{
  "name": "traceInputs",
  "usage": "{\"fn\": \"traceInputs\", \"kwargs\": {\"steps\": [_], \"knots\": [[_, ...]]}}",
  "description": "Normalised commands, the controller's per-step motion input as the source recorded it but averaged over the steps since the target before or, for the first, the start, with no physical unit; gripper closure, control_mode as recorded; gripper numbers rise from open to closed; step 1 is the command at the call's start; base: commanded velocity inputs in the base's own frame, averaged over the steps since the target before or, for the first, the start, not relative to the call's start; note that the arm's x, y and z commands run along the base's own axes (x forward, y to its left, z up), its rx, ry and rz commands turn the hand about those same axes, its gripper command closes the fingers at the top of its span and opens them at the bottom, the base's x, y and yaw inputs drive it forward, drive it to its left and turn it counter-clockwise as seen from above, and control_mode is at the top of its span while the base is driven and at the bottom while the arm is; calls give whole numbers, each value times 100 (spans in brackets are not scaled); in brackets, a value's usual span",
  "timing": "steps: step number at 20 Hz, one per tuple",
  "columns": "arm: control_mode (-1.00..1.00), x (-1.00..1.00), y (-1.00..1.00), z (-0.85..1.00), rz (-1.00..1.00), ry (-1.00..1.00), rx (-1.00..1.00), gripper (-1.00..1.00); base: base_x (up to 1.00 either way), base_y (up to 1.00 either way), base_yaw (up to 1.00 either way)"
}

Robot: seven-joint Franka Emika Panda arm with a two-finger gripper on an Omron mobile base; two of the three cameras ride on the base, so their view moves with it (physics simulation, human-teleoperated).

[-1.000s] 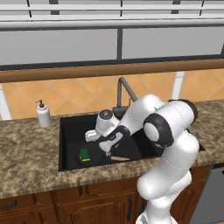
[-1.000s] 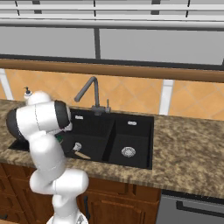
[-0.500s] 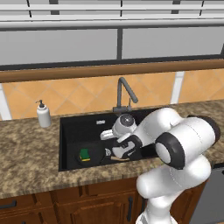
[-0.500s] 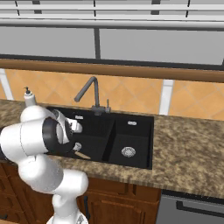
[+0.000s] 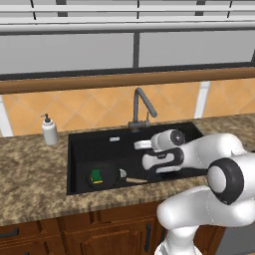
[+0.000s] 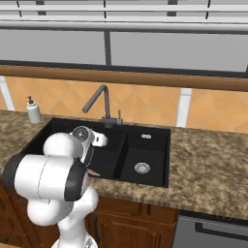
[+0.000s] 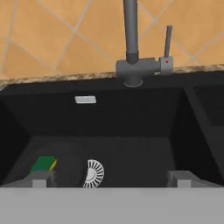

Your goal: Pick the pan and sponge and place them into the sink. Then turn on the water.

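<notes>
The black sink (image 5: 79, 149) holds the pan (image 5: 110, 177) in its left basin, with the light wooden handle (image 5: 134, 180) pointing right. The green and yellow sponge (image 5: 95, 176) lies on the pan's left side. In the hand view the sponge (image 7: 43, 164) and the dark pan (image 7: 65, 168) sit low at the left, beside the silver drain (image 7: 93, 173). My gripper (image 5: 141, 145) hangs open over the left basin in front of the faucet (image 5: 142, 107), holding nothing. The faucet lever (image 7: 167, 41) stands upright to the right of the neck. Water is out of view.
A white soap dispenser (image 5: 49, 130) stands on the granite counter (image 5: 30, 174) left of the sink. The smaller right basin (image 6: 143, 160) has its own drain (image 6: 142, 168). A tiled backsplash and a wooden ledge rise behind the faucet.
My arm has swung right and risen from low over the pan to in front of the faucet. The gripper stayed open. Pan and sponge have not moved.
</notes>
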Motion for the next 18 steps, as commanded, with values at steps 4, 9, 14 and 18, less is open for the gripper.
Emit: {"fn": "traceInputs", "kwargs": {"steps": [4,9,14,18], "knots": [[-100,0,-68,59,0,-13,6,-100,0,0,0],[-100,28,-50,15,0,-17,3,-100,0,0,0],[-100,41,-24,0,1,-29,0,-100,0,0,0],[-100,47,-8,-13,3,-30,0,-100,0,0,0]]}}
